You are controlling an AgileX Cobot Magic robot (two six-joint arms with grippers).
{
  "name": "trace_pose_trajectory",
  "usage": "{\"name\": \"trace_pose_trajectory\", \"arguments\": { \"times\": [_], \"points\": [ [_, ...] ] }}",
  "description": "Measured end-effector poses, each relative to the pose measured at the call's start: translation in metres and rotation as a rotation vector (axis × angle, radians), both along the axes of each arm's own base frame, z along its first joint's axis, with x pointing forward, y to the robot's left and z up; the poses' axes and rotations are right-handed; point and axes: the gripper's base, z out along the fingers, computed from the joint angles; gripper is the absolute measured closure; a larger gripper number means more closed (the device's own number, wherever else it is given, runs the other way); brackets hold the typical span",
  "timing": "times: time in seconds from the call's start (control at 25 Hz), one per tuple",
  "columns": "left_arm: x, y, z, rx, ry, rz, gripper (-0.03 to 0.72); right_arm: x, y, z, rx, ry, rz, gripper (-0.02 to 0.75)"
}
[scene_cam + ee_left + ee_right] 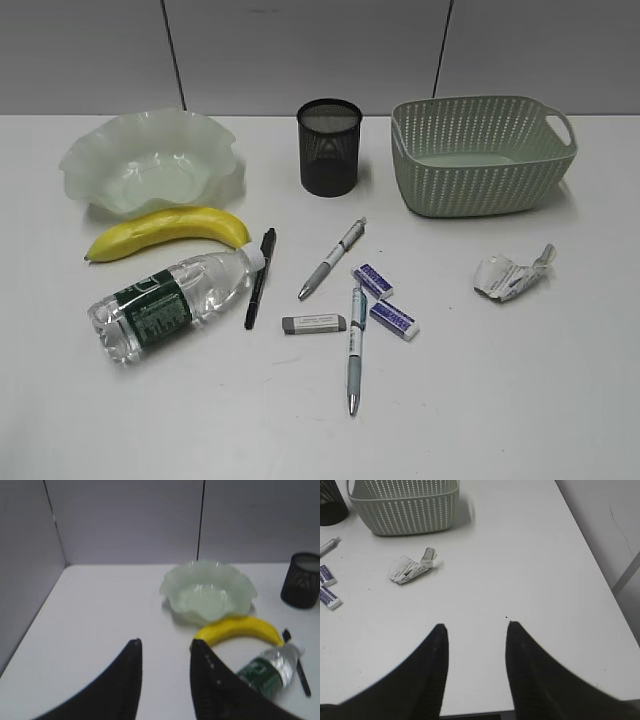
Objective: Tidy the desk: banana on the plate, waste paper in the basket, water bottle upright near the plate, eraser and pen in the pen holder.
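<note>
1. The desk (560, 400) is white, and everything on it lies loose.
2. The basket (482, 155) stands at the back, well right of the pen holder (329, 146).
3. The plate (152, 160) sits well left of the pen holder.
4. The water bottle (175, 301) lies on its side, front-left of the pen holder.
5. The banana (168, 231) lies between plate and bottle.
6. Three pens, one black (260, 277) and two silver (333, 257), and three erasers (314, 324) are scattered in front of the pen holder.
7. The waste paper (514, 273) lies front-right of the pen holder, near the basket.
8. The left gripper (165, 647) and right gripper (475, 629) are both spread apart, holding nothing.
</note>
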Motion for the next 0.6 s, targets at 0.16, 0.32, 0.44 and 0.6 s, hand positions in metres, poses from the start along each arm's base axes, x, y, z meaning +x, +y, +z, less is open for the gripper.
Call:
{"name": "trace_pose_trajectory", "arguments": {
  "times": [0.16,0.32,0.44,0.6],
  "points": [
    [0.025,-0.001,0.02,-0.014,-0.142,-0.006,0.444,0.0,0.0,0.0,0.0,0.0,0.0,0.42],
    [0.072,-0.001,0.031,-0.03,-0.157,-0.006,0.444,0.0,0.0,0.0,0.0,0.0,0.0,0.42],
    [0.118,-0.003,0.022,-0.107,-0.049,-0.008,0.444,0.0,0.0,0.0,0.0,0.0,0.0,0.42],
    [0.187,-0.014,0.001,-0.113,0.181,-0.05,0.441,0.0,0.0,0.0,0.0,0.0,0.0,0.42]
  ]
}}
